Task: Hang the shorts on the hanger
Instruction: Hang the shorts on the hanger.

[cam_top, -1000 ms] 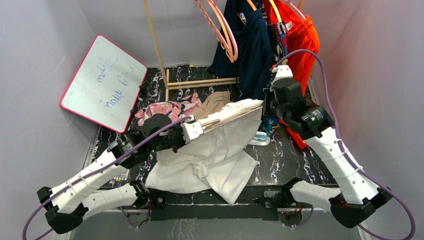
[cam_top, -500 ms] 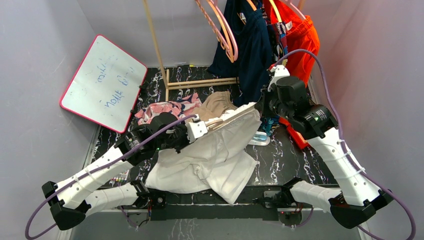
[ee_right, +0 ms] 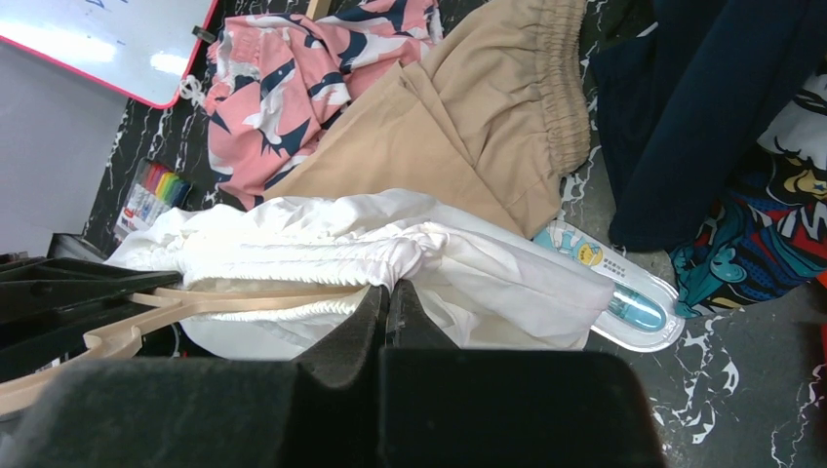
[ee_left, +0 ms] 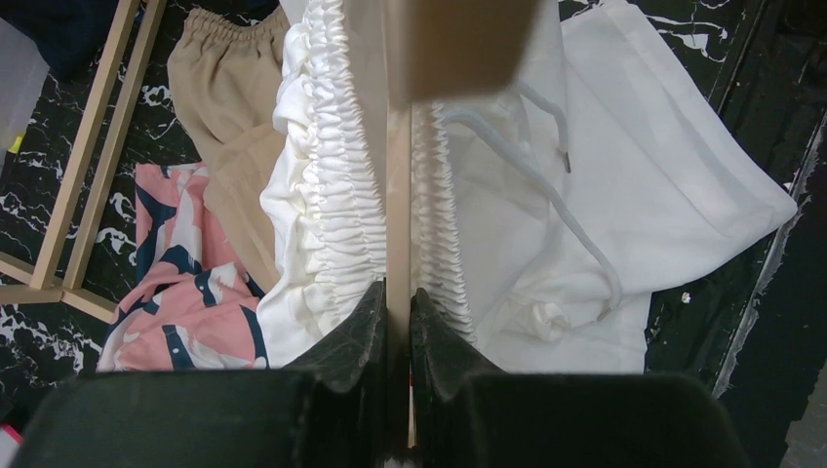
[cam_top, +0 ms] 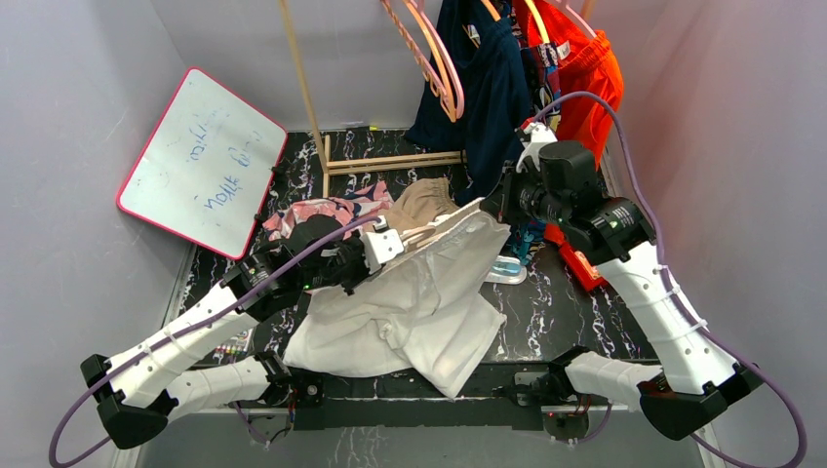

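Left wrist: hanger [ee_left: 397, 214] inside shorts [ee_left: 327, 195] (waistband).

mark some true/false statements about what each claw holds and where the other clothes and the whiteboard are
1. The left claw is shut on the hanger. True.
2. The right claw is open, clear of the shorts. False: it is shut on their gathered waistband.
3. The tan shorts lie beside the pink patterned garment. True.
4. The whiteboard lies flat under the shorts. False: it leans against the left wall, apart from them.
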